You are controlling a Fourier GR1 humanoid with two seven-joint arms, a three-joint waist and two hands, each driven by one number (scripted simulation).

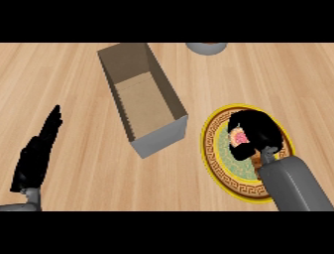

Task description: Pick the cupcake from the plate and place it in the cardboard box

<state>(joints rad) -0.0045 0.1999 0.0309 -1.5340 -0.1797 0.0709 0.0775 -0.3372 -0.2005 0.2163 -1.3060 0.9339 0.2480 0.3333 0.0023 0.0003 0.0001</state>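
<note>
closing on the cupcake

my left hand (36, 158) rests open, fingers straight. the tall open brown cardboard box (146, 101) waits mid-counter. my right hand (255, 131) curls round the pink-topped cupcake (240, 137) on the gold-rimmed patterned round plate (217, 149). next, i judge: lift, carry left, over the box.

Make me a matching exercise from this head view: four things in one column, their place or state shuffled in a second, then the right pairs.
Things:
1. cupcake
2. cardboard box
3. left hand
4. right hand

Places or states:
A. open-topped, lying left of the plate
B. fingers straight, resting at the view's lower left
C. pink-topped, on the plate under curled fingers
D. curled round the cupcake over the plate

Pairs: 1-C, 2-A, 3-B, 4-D
</note>
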